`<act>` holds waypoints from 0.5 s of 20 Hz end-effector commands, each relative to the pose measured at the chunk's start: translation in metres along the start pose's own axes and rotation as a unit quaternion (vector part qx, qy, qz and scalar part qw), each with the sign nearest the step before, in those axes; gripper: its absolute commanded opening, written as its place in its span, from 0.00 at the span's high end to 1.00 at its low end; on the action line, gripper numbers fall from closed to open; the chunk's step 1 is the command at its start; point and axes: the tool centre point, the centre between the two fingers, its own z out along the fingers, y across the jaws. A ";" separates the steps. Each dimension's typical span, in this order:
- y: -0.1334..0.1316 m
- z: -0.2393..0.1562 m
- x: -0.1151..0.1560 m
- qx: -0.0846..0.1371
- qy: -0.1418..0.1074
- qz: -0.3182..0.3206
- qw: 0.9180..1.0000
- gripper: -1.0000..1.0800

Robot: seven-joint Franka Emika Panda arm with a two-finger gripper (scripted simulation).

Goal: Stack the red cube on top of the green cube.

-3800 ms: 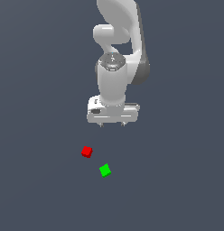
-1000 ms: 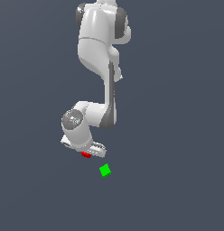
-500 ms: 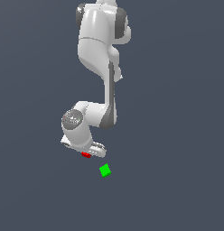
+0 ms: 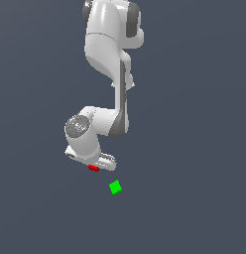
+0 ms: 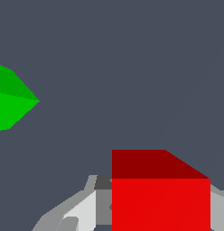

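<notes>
Reaching down low over the plain dark grey floor (image 4: 194, 149), white arm folded at the elbow, wrist bent close to the surface. Gripper (image 4: 93, 166) right down at the red cube (image 4: 93, 168), only a thin sliver of red peeking out under the white hand in the exterior view. Looks like pinching the red cube, going by the wrist view: red block (image 5: 160, 198) filling the space at the fingers, with a grey finger (image 5: 68, 216) showing on one side of it and a bit of grey on the other. Can't honestly see the actual contact between pads and cube though, too blocky and cropped. Can't tell either whether the cube sits on the floor or is just off it.

Green cube (image 4: 115, 187) sitting on its own on the floor, turned corner-on like a diamond, near the red one but clearly apart, toward the exterior view's right and a bit lower in that picture. Same green cube (image 5: 12, 97) cut off at the edge of the wrist view, well clear of the fingers. Nothing touching it, nothing on top of it. No edges or corners of the floor in sight, just flat grey everywhere.
</notes>
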 end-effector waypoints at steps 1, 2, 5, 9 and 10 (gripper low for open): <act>0.000 -0.017 0.000 0.000 0.001 0.000 1.000 1.00; 0.000 -0.026 0.000 0.000 0.001 0.000 1.000 1.00; 0.000 -0.047 0.000 0.000 0.001 0.000 1.000 1.00; 0.000 -0.068 0.000 0.000 0.001 0.000 1.000 1.00; 0.000 -0.071 0.000 0.000 0.001 0.000 1.000 1.00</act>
